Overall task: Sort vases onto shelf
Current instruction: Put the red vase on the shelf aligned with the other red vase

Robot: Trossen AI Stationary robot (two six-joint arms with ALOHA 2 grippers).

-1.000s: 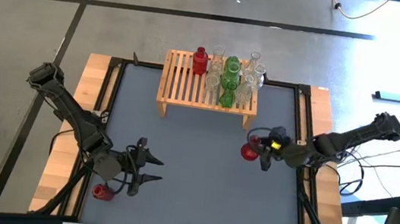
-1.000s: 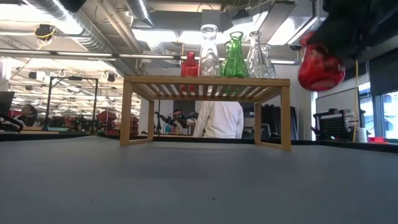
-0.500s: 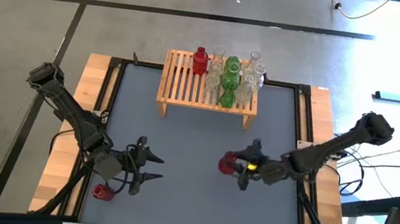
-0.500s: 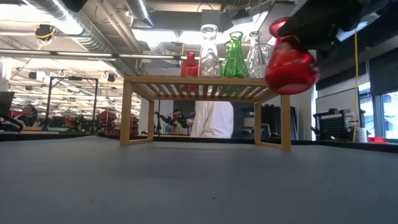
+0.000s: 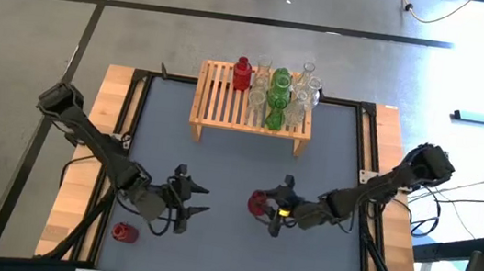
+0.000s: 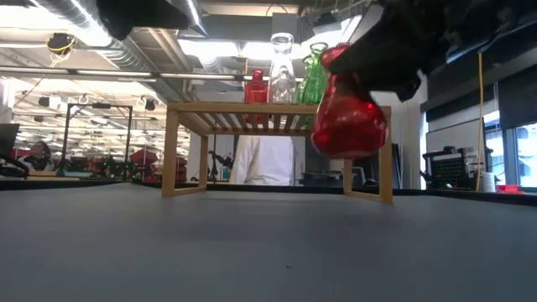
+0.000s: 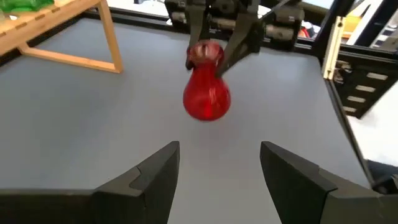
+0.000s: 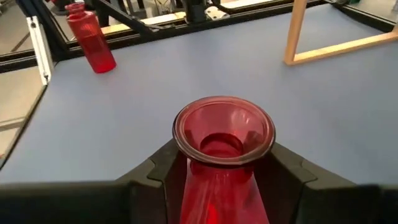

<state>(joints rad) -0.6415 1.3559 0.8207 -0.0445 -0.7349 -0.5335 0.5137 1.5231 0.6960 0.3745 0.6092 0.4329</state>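
Here the right hand (image 5: 271, 212) is closed on the neck of a red vase (image 5: 258, 202), which is held clear of the bench (image 5: 227, 254) near its middle, in front of the shelf (image 5: 219, 96). In the low view the vase (image 6: 348, 117) hangs tilted in the air, its round body below the grip. The left hand (image 5: 190, 199) is spread open just beside it, fingers (image 7: 155, 171) pointed at the vase (image 7: 207, 99) with a gap left between them, so nothing is gripped on that side.

The step in hand appears to be a carry that may become a pass from right to left, though that cannot be settled from these views. If a pass is meant, the left hand would need to be closed round the body or neck before the right is released. Otherwise the vase must be lifted above the slats and set upright on a free part of the shelf.

On the shelf, red, green and clear vases (image 5: 277, 94) are already clustered toward its right half, while its left end is bare. A small red bottle (image 5: 124, 231) is left on the bench behind the left hand, near the front left corner, not yet sorted.
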